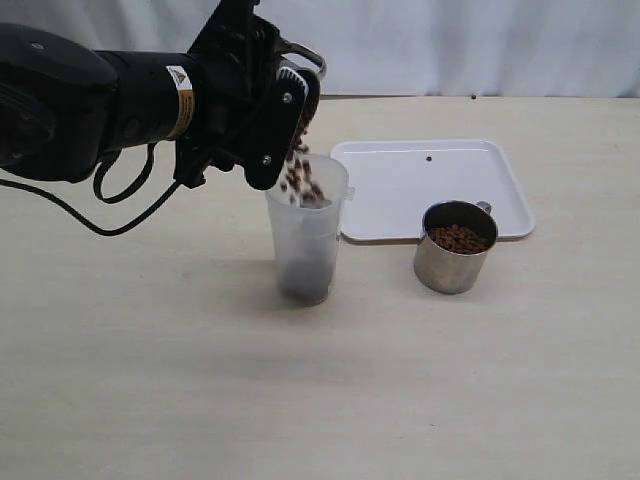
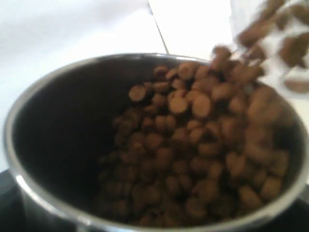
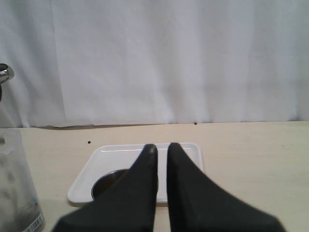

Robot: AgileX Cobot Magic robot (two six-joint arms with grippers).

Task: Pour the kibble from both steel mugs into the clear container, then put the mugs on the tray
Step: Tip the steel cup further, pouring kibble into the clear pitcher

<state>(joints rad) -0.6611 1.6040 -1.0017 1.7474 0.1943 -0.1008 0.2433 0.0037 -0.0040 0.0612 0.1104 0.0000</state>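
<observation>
My left gripper [image 1: 285,105] is shut on a steel mug [image 1: 306,70], tipped over the clear container [image 1: 307,235]. Kibble [image 1: 301,180] streams from the mug's rim into the container, where a dark layer [image 1: 305,282] lies at the bottom. In the left wrist view the mug [image 2: 48,92] fills the picture, with pellets [image 2: 203,145] sliding out. The second steel mug [image 1: 455,252], full of kibble [image 1: 460,238], stands upright on the table at the front edge of the white tray [image 1: 400,190]. My right gripper [image 3: 161,150] is shut and holds nothing. It hangs above the table short of that mug [image 3: 108,181].
One stray pellet [image 1: 429,158] lies on the tray and another [image 1: 473,97] at the table's far edge. A white curtain [image 3: 154,58] hangs behind the table. The left arm's black cable [image 1: 60,205] trails over the table at the left.
</observation>
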